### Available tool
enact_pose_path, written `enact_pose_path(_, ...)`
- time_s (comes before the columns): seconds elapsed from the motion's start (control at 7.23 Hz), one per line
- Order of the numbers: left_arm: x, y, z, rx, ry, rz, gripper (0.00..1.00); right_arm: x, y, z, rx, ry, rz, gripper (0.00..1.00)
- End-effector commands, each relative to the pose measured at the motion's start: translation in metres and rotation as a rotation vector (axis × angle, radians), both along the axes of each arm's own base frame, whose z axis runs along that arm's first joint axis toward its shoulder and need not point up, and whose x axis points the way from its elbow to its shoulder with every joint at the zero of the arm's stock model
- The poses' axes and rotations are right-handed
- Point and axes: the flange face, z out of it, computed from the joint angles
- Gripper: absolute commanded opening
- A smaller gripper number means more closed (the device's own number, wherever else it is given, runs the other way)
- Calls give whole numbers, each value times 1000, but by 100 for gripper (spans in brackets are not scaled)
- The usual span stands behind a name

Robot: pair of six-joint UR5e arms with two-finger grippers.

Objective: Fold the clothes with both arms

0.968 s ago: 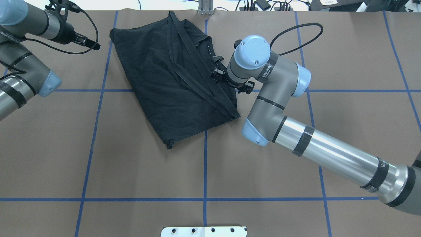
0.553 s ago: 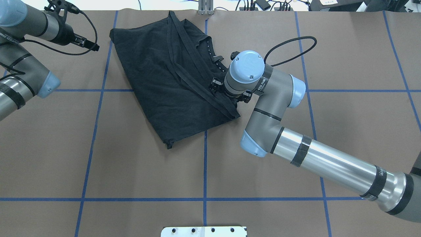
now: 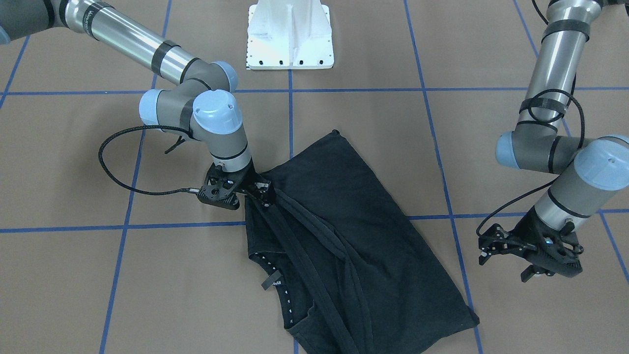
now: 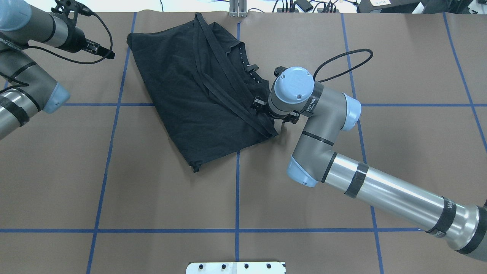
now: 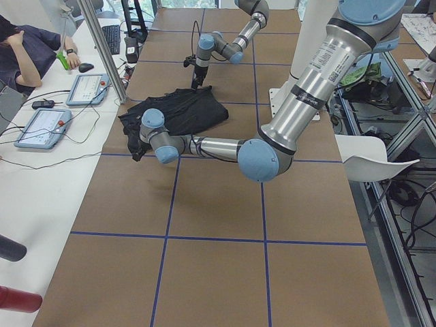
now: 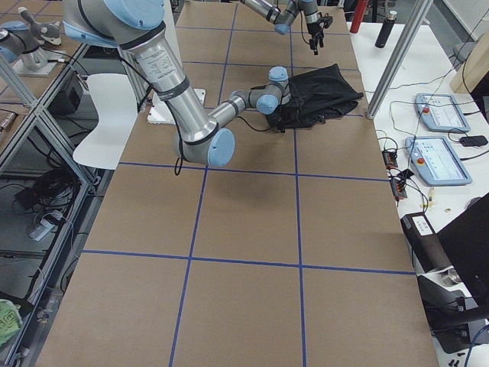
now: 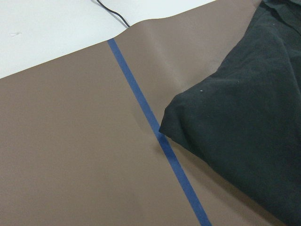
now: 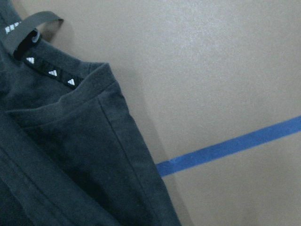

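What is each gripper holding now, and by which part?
The left gripper holds nothing, clear of the T-shirt. The right gripper is at the shirt's side edge near the collar; whether its jaws grip it cannot be told.

Right fingers (image 3: 260, 189): lost against the shirt (image 3: 354, 231); my own wrist (image 4: 293, 91) hides them overhead.
Left fingers (image 4: 106, 53): wide open.
Shirt: lower end cut off in front view.

I see my right arm (image 4: 384, 192) and left arm (image 3: 555, 54) as polished silver tubes with dull grey elbow housings. Both carry black bands (image 4: 354, 185), round light blue joint caps (image 4: 295, 82) and thin black looping cables (image 4: 342, 57).
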Motion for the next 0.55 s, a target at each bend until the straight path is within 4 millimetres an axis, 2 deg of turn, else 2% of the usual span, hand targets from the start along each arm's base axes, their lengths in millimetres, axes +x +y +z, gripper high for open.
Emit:
enact_pose_path(0.0, 0, 0, -2, 3, 2, 0, 100, -3, 4, -4, 11, -4, -2, 78)
enact_pose_path(0.14, 0, 0, 0, 0, 0, 0, 100, -2, 4, -7, 12, -9, -4, 59)
enact_pose_path(0.28, 0, 0, 0, 0, 0, 0, 100, -2, 6, -10, 14, -14, -7, 37)
enact_pose_path(0.41, 0, 0, 0, 0, 0, 0, 100, -3, 10, -7, 14, -11, -10, 32)
